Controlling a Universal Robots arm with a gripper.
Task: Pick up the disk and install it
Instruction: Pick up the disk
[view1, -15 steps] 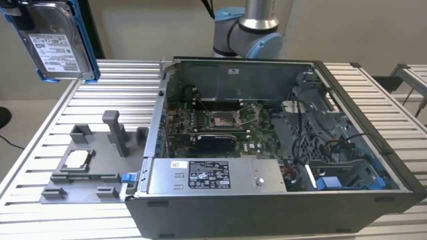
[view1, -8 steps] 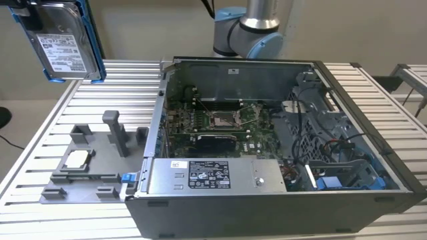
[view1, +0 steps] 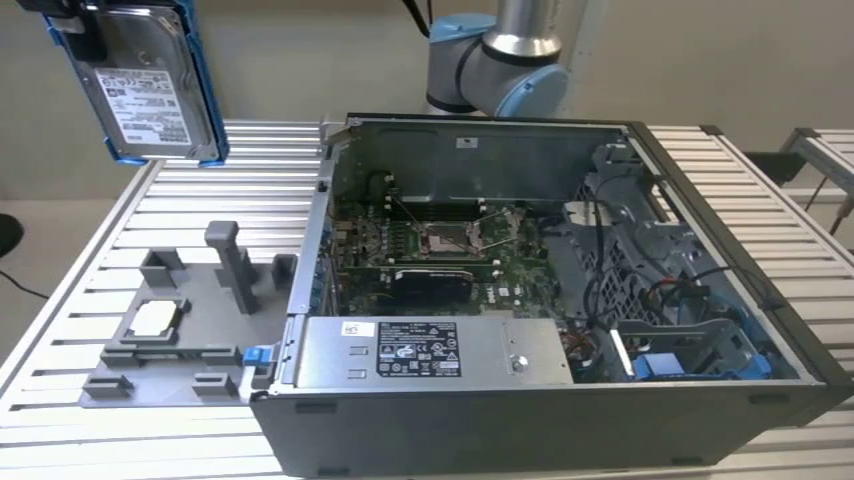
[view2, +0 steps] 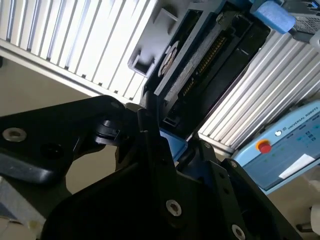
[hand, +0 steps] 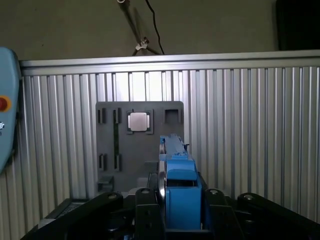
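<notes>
The disk (view1: 150, 85) hangs upright high above the table at the exterior view's left, a silver drive with a white label in a blue bracket. My gripper (view1: 70, 22) is shut on its upper end. In the first wrist view the disk (hand: 177, 185) shows edge-on, blue bracket toward the camera, clamped between my black fingers (hand: 145, 212). The second wrist view shows the disk's dark underside (view2: 210, 55) reaching away from my gripper (view2: 172, 145). The open computer case (view1: 534, 280) lies on the table to the exterior view's right, well below the disk.
A grey tray (view1: 200, 300) with upright posts lies under the disk and holds a small square silver chip (view1: 154, 318). A grey box with a white label (view1: 427, 350) sits at the case's front. The arm's base (view1: 501, 60) stands behind the case. A pendant (view2: 285, 150) lies beside the slatted table.
</notes>
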